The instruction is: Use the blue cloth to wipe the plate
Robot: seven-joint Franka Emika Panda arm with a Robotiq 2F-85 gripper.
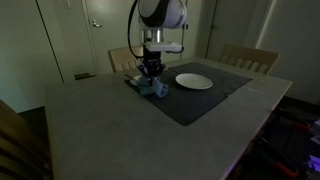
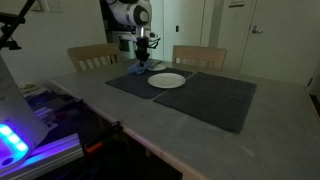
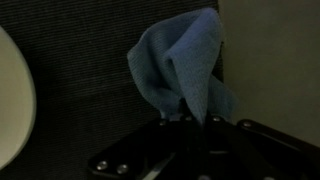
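Observation:
The blue cloth (image 3: 180, 60) hangs bunched from my gripper (image 3: 195, 120), which is shut on its top fold. In both exterior views the gripper (image 1: 151, 70) (image 2: 141, 58) is low over the dark placemat, with the cloth (image 1: 152, 86) (image 2: 138, 70) touching or just above the mat. The white plate (image 1: 194, 81) (image 2: 167, 80) lies on the mat a short way beside the cloth. Its rim shows at the left edge of the wrist view (image 3: 12, 100).
A dark placemat (image 1: 200, 100) (image 2: 210, 95) covers part of the grey table (image 1: 110, 130). Wooden chairs (image 1: 250, 58) (image 2: 92, 55) stand at the table's far side. A lit device (image 2: 20, 135) sits at the near edge in an exterior view.

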